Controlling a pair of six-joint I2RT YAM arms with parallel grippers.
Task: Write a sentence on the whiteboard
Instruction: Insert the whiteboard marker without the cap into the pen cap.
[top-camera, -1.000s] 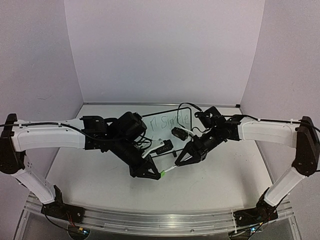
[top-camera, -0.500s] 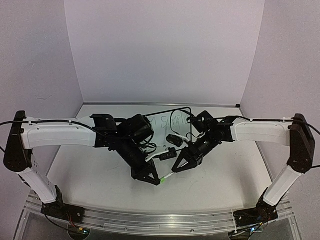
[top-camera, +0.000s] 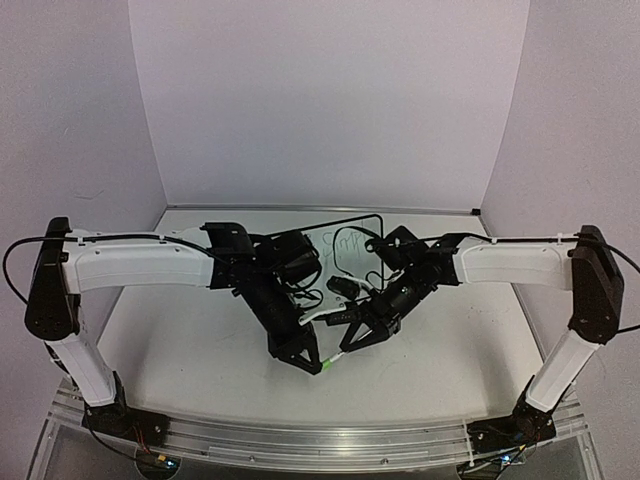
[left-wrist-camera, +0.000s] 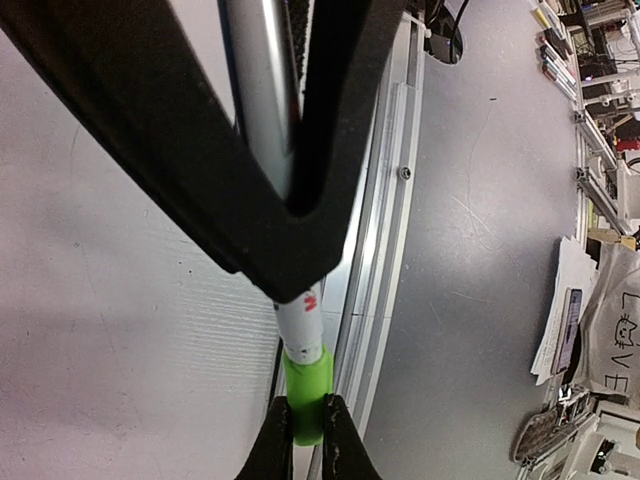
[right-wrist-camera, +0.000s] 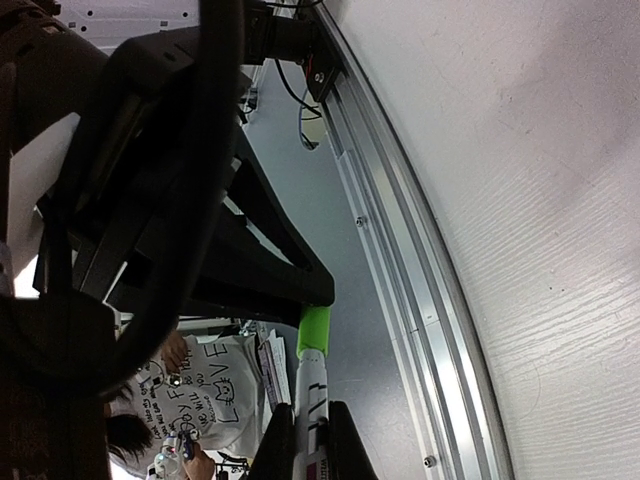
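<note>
left gripper (left-wrist-camera: 307, 446) pinched tight on the green cap (left-wrist-camera: 305, 385) of the marker (top-camera: 338, 352) | right gripper (right-wrist-camera: 305, 452) clamped on its white barrel | both meet just in front of the whiteboard (top-camera: 366, 228) | sentence (top-camera: 345, 241): green scrawl on the whiteboard, mostly hidden by the wrists, unreadable
</note>
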